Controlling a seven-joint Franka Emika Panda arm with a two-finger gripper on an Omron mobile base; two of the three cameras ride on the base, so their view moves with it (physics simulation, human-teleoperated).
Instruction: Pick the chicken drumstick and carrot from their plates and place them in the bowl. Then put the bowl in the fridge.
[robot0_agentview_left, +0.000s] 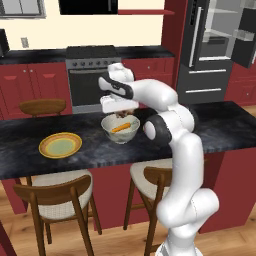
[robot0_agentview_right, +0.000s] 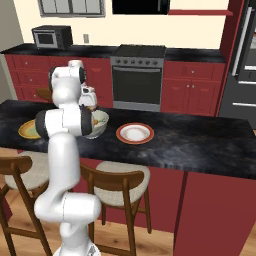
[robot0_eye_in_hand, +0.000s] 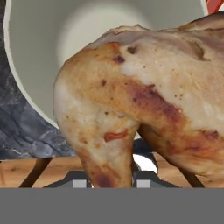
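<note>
1. The gripper (robot0_agentview_left: 121, 114) is closed on the chicken drumstick (robot0_eye_in_hand: 144, 105), just above the bowl (robot0_agentview_left: 120, 131).
2. The carrot (robot0_agentview_left: 121, 127) lies inside the bowl, mid-counter (robot0_agentview_left: 225, 127).
3. The yellow-rimmed plate (robot0_agentview_left: 60, 145) sits near the front edge.
4. The red-rimmed plate (robot0_agentview_right: 135, 133) lies beside the bowl.
5. Beyond, the fridge (robot0_agentview_left: 212, 50) stands open.

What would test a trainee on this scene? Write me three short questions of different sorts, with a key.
1. True or false: the carrot lies in the bowl.
2. What does the claw grip? A) the chicken drumstick B) a spoon C) nothing
3. Fill in: the fridge door stands ____.
Key: 1 true; 2 A; 3 open.
</note>
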